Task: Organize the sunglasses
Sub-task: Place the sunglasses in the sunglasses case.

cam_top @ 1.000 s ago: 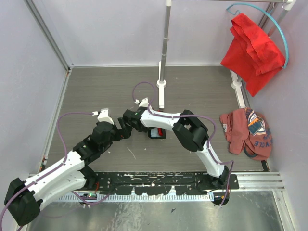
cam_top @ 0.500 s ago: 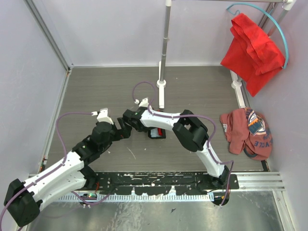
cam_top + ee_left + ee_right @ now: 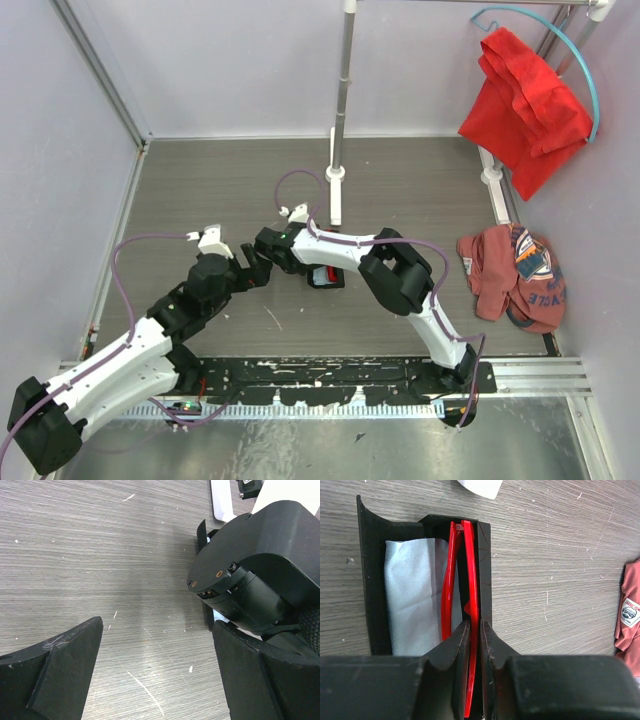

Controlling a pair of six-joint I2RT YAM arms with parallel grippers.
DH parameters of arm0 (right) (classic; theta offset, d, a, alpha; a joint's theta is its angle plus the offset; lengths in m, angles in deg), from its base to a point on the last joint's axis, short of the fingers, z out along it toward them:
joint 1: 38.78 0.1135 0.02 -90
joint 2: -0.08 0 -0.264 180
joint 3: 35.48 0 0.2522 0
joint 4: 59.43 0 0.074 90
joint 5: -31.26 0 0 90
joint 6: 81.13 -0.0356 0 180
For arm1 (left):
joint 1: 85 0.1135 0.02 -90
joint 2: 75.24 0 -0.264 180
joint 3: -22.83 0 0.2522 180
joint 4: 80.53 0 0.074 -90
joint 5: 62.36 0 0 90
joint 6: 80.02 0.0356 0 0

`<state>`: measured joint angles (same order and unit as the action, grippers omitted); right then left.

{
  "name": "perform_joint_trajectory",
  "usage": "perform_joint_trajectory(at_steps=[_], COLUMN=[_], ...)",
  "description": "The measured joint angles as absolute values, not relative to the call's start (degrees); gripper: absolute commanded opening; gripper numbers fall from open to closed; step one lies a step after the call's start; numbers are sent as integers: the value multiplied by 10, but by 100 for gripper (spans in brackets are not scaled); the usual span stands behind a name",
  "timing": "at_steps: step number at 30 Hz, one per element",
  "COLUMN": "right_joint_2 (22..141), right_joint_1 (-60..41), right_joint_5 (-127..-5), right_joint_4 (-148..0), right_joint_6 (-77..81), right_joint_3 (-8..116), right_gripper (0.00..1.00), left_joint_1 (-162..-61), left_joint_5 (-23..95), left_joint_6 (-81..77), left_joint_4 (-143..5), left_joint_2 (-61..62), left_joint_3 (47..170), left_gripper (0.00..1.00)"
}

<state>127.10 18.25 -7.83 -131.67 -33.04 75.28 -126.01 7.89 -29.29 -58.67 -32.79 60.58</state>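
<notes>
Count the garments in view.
2. One red garment hangs at upper right; one faded red T-shirt lies crumpled at the table's right side. Arms may hide more.

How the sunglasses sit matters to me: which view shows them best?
Right wrist: the sunglasses lie folded in the black case beside the blue cloth. Top external shows only a red sliver; left wrist shows none.

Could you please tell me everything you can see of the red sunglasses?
The sunglasses are a slim pair with a thin, glossy, bright red frame that looks like plastic. They are folded and stand on edge inside the open black case, close along one long wall, with the pale blue cloth lying beside them. Seen edge-on, their lenses do not show. The right hand is shut on the near end of the frame, one finger on each side.
</notes>
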Motion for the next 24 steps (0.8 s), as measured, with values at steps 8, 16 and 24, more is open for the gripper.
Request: perform_joint_trajectory(at_steps=[8, 16, 24], right_joint_2=[1270, 1258, 1254], right_joint_1=[183, 183, 182], right_joint_5=[-79, -94, -101], right_joint_4=[-1312, -1298, -1290], right_joint_6=[-328, -321, -319], right_joint_3=[750, 741, 736], right_gripper=[22, 24, 28], left_joint_1=[-1260, -1260, -1260], left_joint_5=[77, 77, 76], left_joint_6=[-293, -293, -293], left_joint_4=[-585, -583, -583], left_joint_2=[-328, -328, -328], left_joint_3=[606, 606, 606], left_gripper=[98, 98, 98])
